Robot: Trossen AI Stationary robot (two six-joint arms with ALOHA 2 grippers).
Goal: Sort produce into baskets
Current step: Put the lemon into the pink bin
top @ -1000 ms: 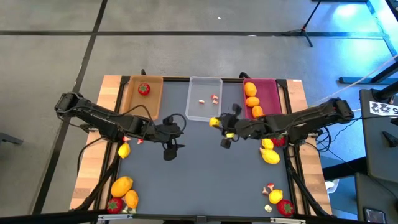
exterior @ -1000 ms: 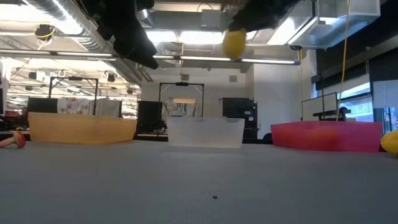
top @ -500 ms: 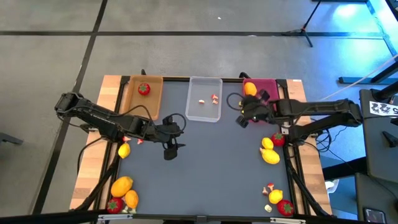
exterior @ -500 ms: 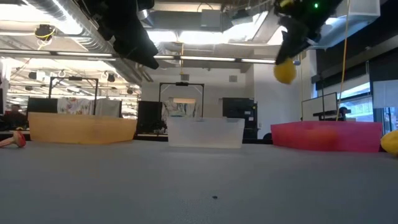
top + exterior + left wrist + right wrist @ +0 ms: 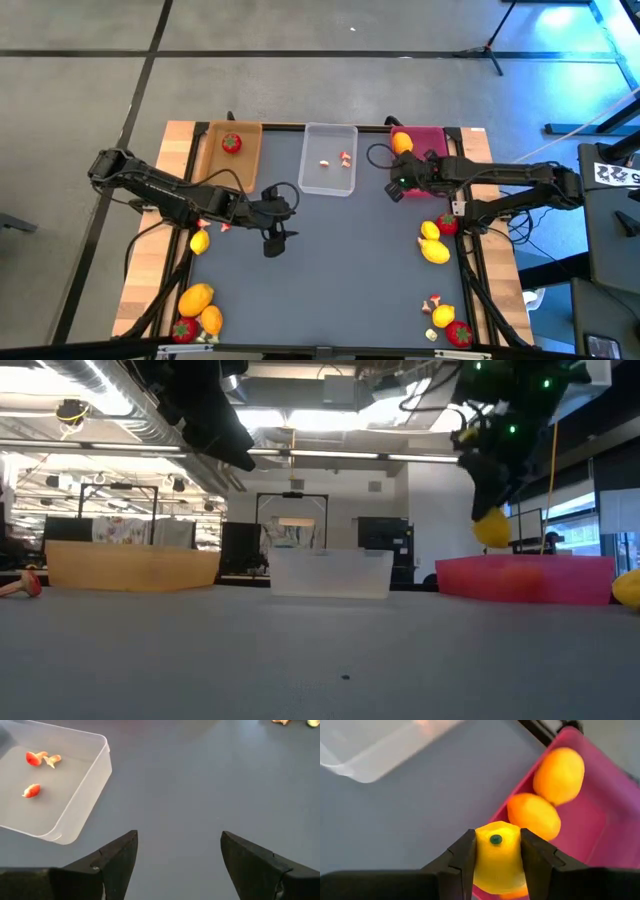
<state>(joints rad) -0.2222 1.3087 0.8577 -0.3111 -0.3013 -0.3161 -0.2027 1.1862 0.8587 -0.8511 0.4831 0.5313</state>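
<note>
The right gripper (image 5: 496,851) had its jaws closed narrowly on a yellow lemon-like fruit (image 5: 496,855), pinched across its middle so the green-dotted end faced outward, and it hung just over the near rim of the pink basket (image 5: 436,140); in the low view the fruit (image 5: 491,527) sat above that basket's wall (image 5: 525,578), high enough to clear the edge. That seemed the reason for the carry height: the piece could go straight in beside the 3 orange fruits (image 5: 535,815) already lying there, which left free floor in the basket's right part. The left gripper (image 5: 176,865) waited over the bare dark mat (image 5: 330,270), jaws spread wide and holding nothing, just beside the clear basket (image 5: 97,775), which held 3 small red-and-white bits (image 5: 37,757). The tan basket (image 5: 232,160) held 1 tomato. Loose produce remained at the mat's margins: yellow pieces by the right edge (image 5: 434,250) and orange ones at the near left corner (image 5: 196,298), with the centre offering open room for either arm.
</note>
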